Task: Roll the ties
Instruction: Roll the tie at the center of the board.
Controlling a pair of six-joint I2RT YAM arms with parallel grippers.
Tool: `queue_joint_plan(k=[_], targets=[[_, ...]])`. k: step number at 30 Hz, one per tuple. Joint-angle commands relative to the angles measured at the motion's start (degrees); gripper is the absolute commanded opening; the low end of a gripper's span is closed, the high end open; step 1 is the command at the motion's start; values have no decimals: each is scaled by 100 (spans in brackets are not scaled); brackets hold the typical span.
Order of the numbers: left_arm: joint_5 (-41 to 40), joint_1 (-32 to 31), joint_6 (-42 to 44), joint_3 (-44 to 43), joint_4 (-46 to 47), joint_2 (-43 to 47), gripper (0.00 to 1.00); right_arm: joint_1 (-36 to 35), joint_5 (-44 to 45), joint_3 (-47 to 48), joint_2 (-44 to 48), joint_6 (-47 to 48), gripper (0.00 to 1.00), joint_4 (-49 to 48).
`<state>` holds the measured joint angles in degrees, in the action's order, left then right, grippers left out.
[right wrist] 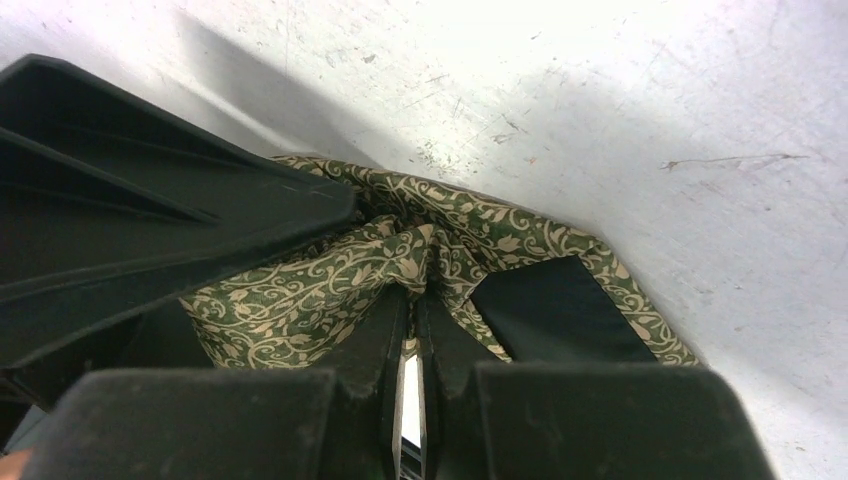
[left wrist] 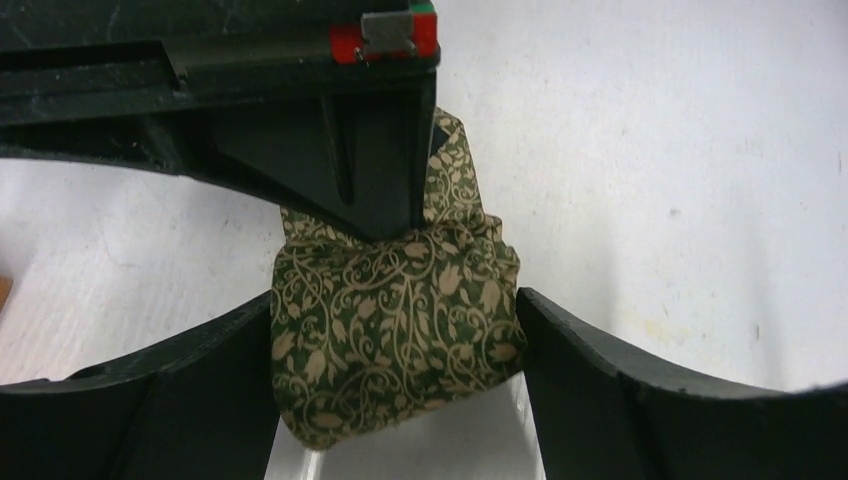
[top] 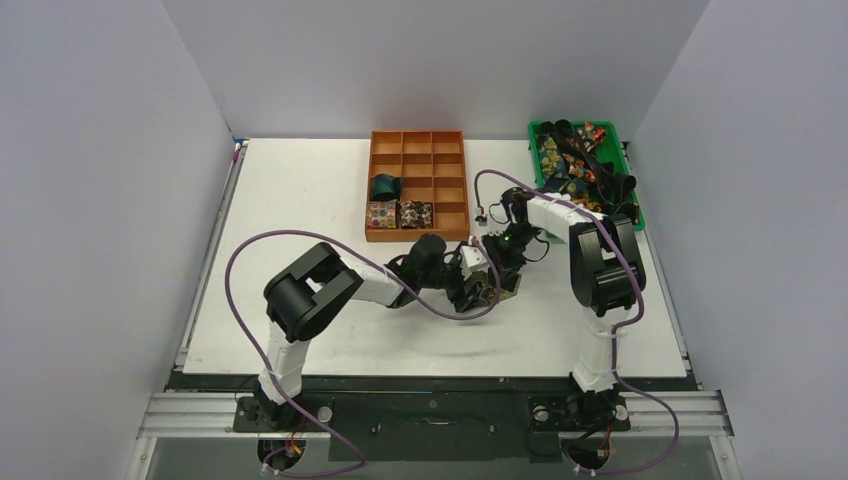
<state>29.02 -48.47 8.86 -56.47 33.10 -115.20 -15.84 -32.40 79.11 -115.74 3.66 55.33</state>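
Olive-green fabric with a pale gold vine pattern fills the middle of both wrist views: it is the tie (left wrist: 395, 330), bunched into a loose coil on the white table (top: 300, 190), around its middle and a little right of centre. The left arm (top: 310, 295) and the right arm (top: 600, 260) reach inward from the near edge and meet over it. The left jaws stand spread wide, one finger on each side of the coil at its edges, not pressing it. The right jaws are clenched on a pinch of the fabric at the top of the coil, and their black body hides the coil's upper part from the left wrist camera. A purple cable (top: 240, 260) loops beside the left arm, and another arches over the right wrist. Just beyond the jaws lies an orange compartment tray (top: 418, 237), holding a dark teal roll (top: 385, 186), a floral roll (top: 381, 214) and a dark flecked roll (top: 416, 214). At the far right stands a green bin (top: 534, 150) heaped with loose ties (top: 575, 160).
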Motion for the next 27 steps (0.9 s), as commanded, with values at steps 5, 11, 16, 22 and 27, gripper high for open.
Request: queue_joint_plan(k=[5,11,16,22,27], targets=[[263,-77,-774,-510,214,-490,50,-31,1220,-333,-244,243,0,-663],[-55,-110,465,-136,-1038,-417,16,527,247,-255,392,457,18,-167],[-457,-162,1198,-212,-2132,-580,11,1488,-907,-191,389,456,37,232],[-581,-163,1260,-560,-2712,-663,11,1726,-654,-158,120,314,45,85],[-555,-167,1223,-763,-2914,-707,11,1621,-799,-108,-357,203,66,-195]])
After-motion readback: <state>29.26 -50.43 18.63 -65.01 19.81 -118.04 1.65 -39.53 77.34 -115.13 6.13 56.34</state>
